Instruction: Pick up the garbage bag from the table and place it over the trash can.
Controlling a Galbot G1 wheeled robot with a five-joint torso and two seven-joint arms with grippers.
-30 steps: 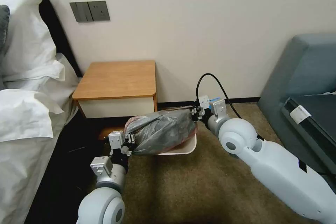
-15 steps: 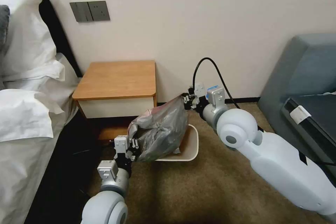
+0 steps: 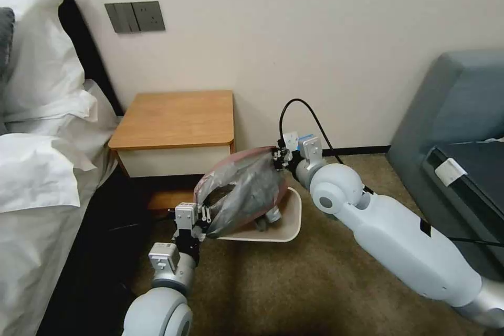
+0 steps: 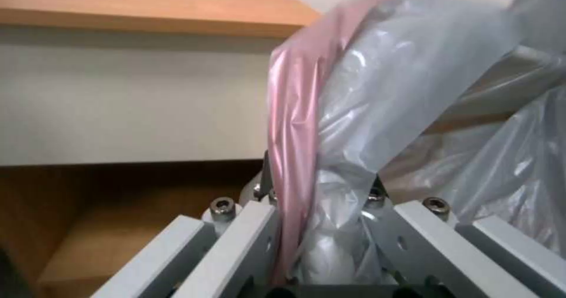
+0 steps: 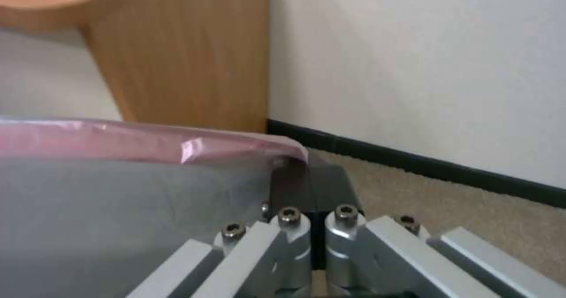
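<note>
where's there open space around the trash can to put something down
The table top is bare. Open carpet lies in front of the trash can. It is crowded above the can: the garbage bag stretches between the left gripper and right gripper.

The crinkled translucent grey plastic garbage bag (image 3: 244, 191), pink-edged, stretches above the cream-white plastic trash can (image 3: 286, 231), right of the orange-brown wooden nightstand table (image 3: 176, 118).

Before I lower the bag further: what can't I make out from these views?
- Trash can: the garbage bag covers its far rim and inside in the head view, so whether the film has caught the rim is unknown.
- Left claw: its fingertips are buried in film in the left wrist view.
- Right claw: the bag's pink edge hides the pinch point in the right wrist view.
</note>
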